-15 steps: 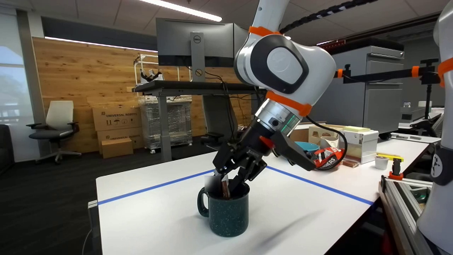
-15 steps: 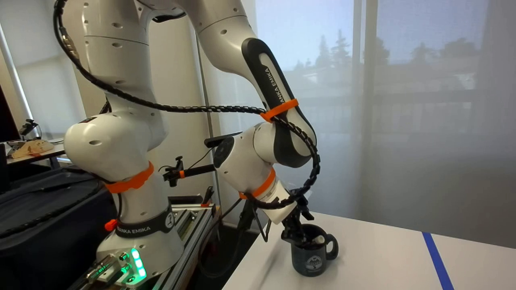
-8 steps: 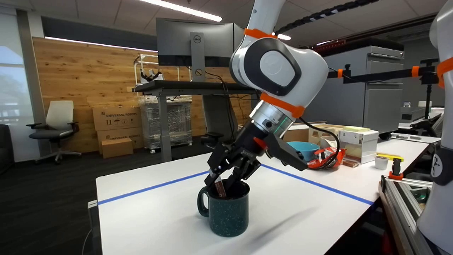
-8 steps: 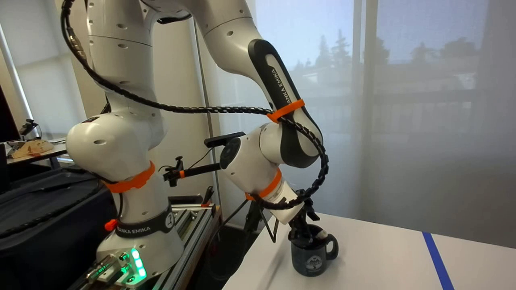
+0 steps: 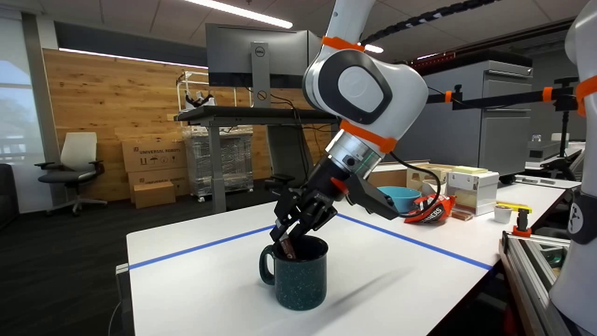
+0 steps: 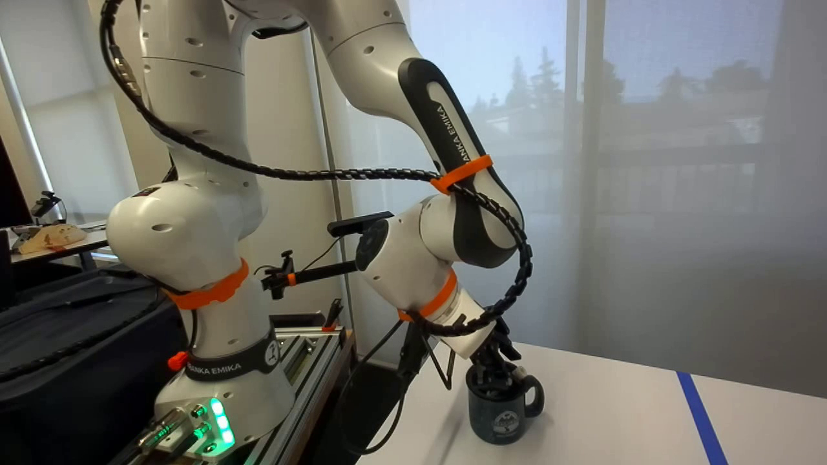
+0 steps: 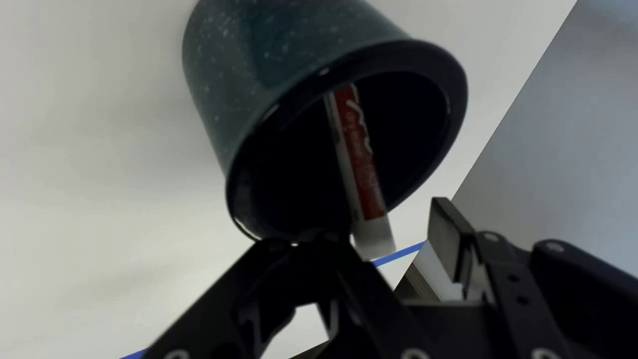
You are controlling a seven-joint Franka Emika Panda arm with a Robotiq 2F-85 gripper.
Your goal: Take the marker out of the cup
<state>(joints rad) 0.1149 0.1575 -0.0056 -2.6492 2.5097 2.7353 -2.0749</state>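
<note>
Leaning farther over than a second ago, marker in cup.

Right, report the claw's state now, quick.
Claw: open, not gripping; in the wrist view, the white end of the marker shows between the parted jaws, with a visible gap to one.

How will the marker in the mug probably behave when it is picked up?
The marker is probably stiff, as it looks straight. It is likely light, being much slimmer than the mug. It looks rounded, so it may roll if laid on the table.
</note>
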